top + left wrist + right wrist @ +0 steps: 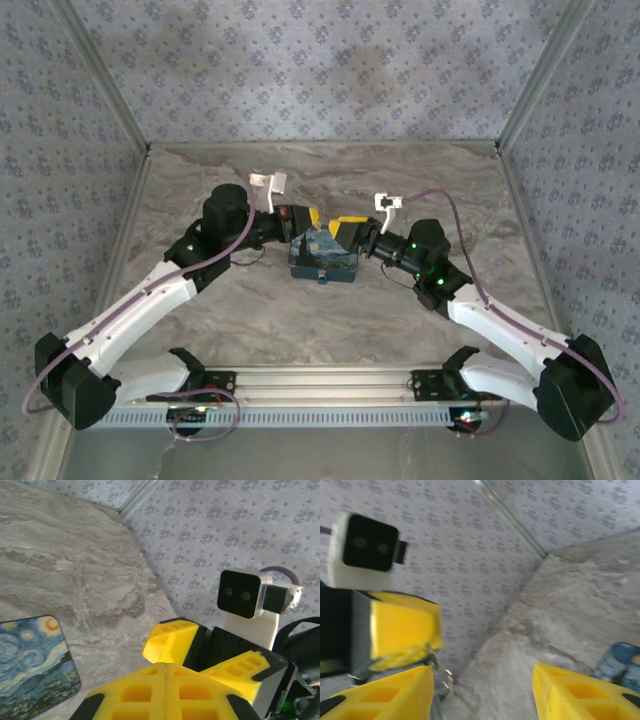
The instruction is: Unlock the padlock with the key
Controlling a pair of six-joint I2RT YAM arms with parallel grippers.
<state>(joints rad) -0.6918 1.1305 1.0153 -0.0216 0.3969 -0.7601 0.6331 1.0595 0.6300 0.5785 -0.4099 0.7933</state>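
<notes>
My left gripper (308,218) hovers over the back edge of the blue night-sky tin (322,258), its yellow fingers pressed shut (165,667). In the right wrist view a small shiny metal piece, the key (436,672) by its look, sticks out under the left gripper's fingertip (402,630). My right gripper (350,228) faces it from the right. It is open (482,680), nothing sits between its fingers, and its left finger is right beside the key. The padlock is hidden.
The tin (30,670) lies flat on the marble-patterned table (420,190). Patterned walls with metal corner posts (530,90) close in the back and both sides. The right arm's fingers (175,640) sit just beyond my left fingertips.
</notes>
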